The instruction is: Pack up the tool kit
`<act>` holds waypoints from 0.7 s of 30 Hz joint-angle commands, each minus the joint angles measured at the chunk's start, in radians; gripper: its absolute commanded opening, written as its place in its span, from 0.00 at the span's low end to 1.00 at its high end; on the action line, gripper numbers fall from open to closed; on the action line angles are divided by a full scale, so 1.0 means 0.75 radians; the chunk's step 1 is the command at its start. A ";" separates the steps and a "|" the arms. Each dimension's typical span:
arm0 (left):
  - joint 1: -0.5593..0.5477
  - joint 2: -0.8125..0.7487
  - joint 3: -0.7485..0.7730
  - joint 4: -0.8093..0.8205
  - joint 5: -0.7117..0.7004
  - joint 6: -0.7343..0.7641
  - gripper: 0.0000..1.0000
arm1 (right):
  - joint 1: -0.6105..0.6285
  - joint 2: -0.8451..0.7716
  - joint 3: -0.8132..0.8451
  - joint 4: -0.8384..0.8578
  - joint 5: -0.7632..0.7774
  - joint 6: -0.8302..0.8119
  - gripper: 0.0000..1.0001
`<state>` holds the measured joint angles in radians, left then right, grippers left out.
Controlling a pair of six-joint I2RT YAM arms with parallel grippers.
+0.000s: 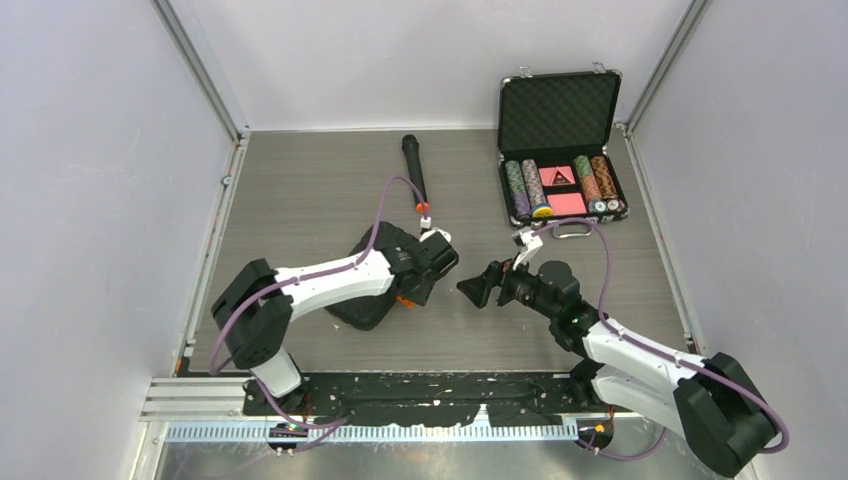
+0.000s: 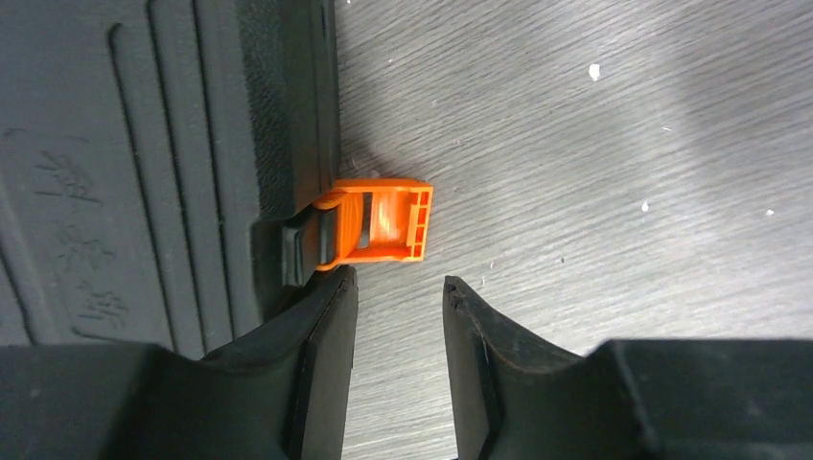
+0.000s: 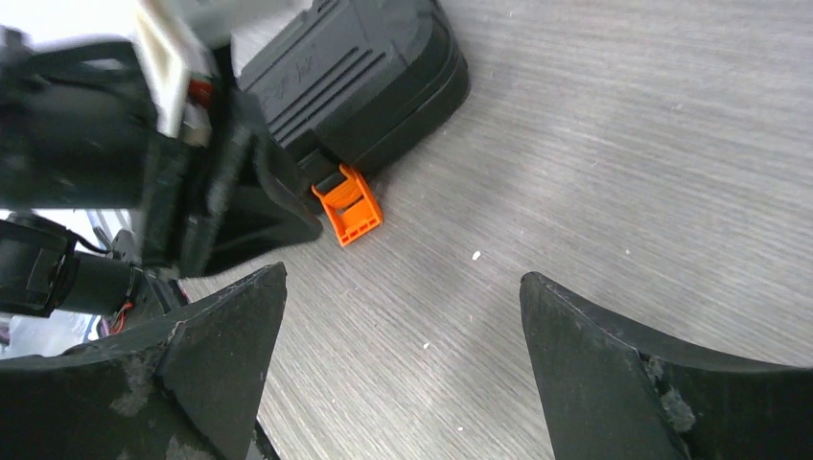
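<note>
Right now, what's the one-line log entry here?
tool kit: closed | orange latch: unfastened | left gripper: open at latch | right gripper: open, empty

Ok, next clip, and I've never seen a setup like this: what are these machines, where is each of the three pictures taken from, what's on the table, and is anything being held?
These are two white-and-black robot arms bolted at the near edge of a grey wood-grain table. The wide picture looks down from above and behind them. The other two come from a camera on each wrist, so the dark wedges at the bottom are that arm's own fingers. On the table: a flat black ribbed plastic tool kit case, shut, with an orange latch sticking out sideways; a black microphone with an orange end; and an open metal-edged case of poker chips. The left gripper sits open beside the latch; the right gripper is open wide, facing it from farther off. Neither holds anything.
</note>
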<state>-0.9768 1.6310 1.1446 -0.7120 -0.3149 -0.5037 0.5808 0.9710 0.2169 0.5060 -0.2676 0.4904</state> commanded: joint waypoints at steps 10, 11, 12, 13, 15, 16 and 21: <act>-0.028 0.164 0.002 0.122 -0.050 -0.083 0.32 | 0.005 -0.080 -0.020 0.000 0.096 -0.040 0.96; -0.028 0.185 0.006 0.121 -0.048 -0.081 0.31 | 0.005 -0.078 -0.020 0.000 0.095 -0.036 0.96; -0.028 0.199 0.009 0.119 -0.047 -0.078 0.30 | 0.005 -0.078 -0.021 0.002 0.093 -0.036 0.96; -0.029 0.211 0.011 0.120 -0.040 -0.076 0.29 | 0.005 -0.081 -0.021 0.001 0.093 -0.036 0.96; -0.029 0.232 0.016 0.125 -0.024 -0.069 0.27 | 0.005 -0.088 -0.024 -0.001 0.096 -0.034 0.96; -0.028 0.244 0.019 0.124 -0.017 -0.064 0.26 | 0.005 -0.091 -0.025 0.000 0.096 -0.036 0.96; -0.013 0.278 0.033 0.117 -0.022 -0.043 0.26 | 0.004 -0.086 -0.024 0.004 0.080 -0.036 0.96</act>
<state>-0.9955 1.8107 1.1461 -0.6468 -0.3328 -0.5423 0.5808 0.9096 0.1982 0.4770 -0.2104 0.4725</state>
